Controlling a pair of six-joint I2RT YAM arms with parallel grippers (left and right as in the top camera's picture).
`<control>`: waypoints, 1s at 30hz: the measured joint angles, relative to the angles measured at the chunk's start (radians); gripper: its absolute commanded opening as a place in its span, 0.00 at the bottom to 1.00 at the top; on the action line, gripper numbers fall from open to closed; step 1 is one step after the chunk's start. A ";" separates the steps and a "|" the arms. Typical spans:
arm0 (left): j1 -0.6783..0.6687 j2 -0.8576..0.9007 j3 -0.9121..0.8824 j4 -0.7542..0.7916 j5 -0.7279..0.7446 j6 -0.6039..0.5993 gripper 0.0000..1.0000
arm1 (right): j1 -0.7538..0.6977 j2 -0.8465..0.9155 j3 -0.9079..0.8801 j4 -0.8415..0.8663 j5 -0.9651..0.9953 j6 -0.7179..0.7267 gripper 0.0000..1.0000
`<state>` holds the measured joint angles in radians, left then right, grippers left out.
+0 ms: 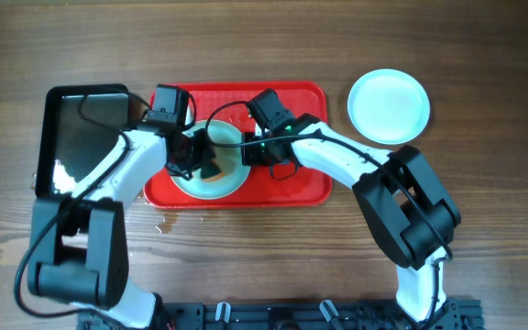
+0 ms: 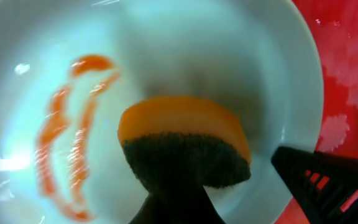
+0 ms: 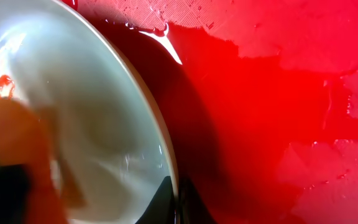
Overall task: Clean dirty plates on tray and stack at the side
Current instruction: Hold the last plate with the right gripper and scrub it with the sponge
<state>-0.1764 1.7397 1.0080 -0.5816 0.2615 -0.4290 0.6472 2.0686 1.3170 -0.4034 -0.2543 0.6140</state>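
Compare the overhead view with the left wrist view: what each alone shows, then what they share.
Overhead only: a second plate on the table beside the tray, and a black pan. Left wrist only: orange smears on the dirty plate, and the sponge's dark scouring face. Shared: dirty plate, sponge, red tray.

Plate (image 2: 229, 56) rim beyond the left wrist view's top and left edges (sponge (image 2: 182, 134) base out of sight too)
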 measured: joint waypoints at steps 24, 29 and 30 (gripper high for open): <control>-0.026 0.048 0.011 -0.087 -0.632 0.035 0.04 | 0.029 0.000 0.002 -0.003 -0.048 0.014 0.04; -0.019 -0.031 0.051 -0.104 -0.724 0.030 0.04 | 0.018 0.000 0.004 -0.021 -0.048 0.014 0.04; -0.016 -0.063 0.056 -0.095 -0.734 0.027 0.04 | 0.012 0.000 0.004 -0.025 -0.046 0.014 0.04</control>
<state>-0.1928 1.6764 1.0645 -0.6765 -0.4725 -0.4023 0.6594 2.0686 1.3209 -0.4286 -0.3004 0.6277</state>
